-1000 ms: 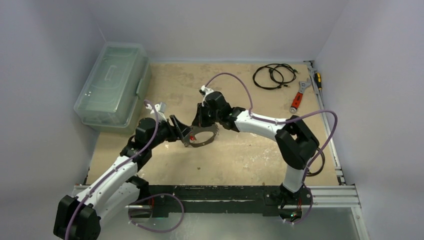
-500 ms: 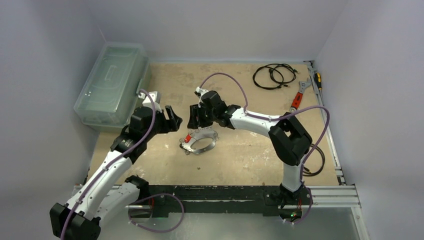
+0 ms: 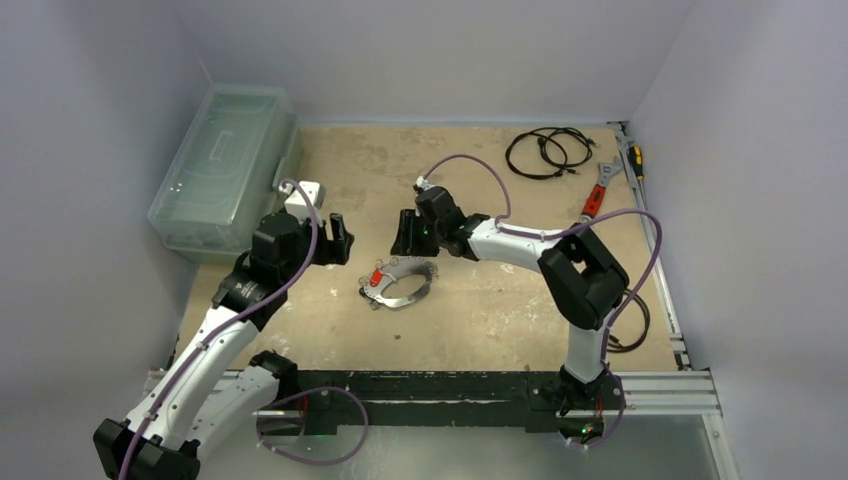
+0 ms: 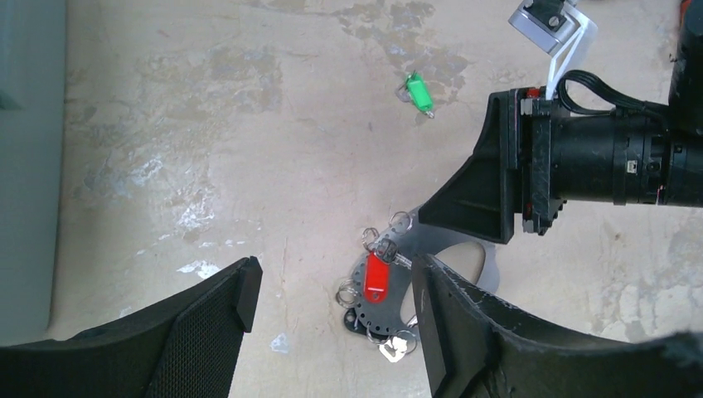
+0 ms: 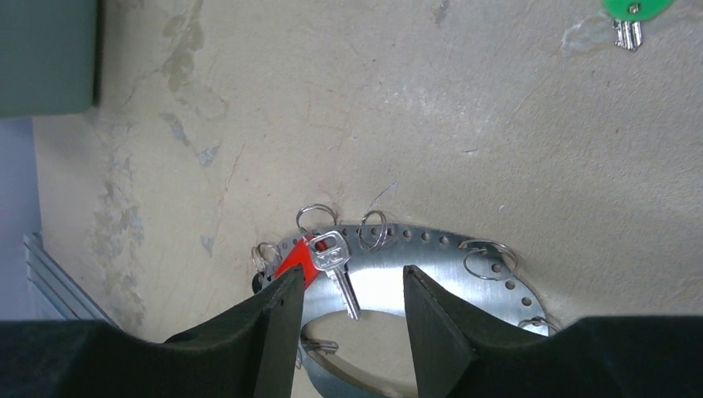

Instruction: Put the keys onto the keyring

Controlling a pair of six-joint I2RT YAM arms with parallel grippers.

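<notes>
The keyring (image 3: pixel 398 283) lies flat on the desk (image 3: pixel 480 320), in the middle, between my two arms. It is a shiny metal hoop with little holes and small wire rings along its rim. The red key (image 3: pixel 376 277) lies on the hoop's left side in the view from above. Its red tag rests on the rim, and its silver blade points in over the metal band. I cannot tell if it is hooked to one of the small rings. The green key (image 4: pixel 419 91) lies on the bare desk by itself, well away from the hoop.

My right fingers (image 3: pixel 404 235) hang just past the far edge of the hoop. They are spread apart and hold nothing. Through the gap between them I see the red key and the hoop down below. My left fingers (image 3: pixel 338 240) are off to the left of the hoop, up above the desk. They are spread wide too, with nothing in them.

A clear plastic box (image 3: pixel 225 170) sits at the far left of the desk. At the far right lie black cable coils (image 3: pixel 545 152), a wrench (image 3: pixel 595 200) with a red handle and a screwdriver (image 3: pixel 636 160).
</notes>
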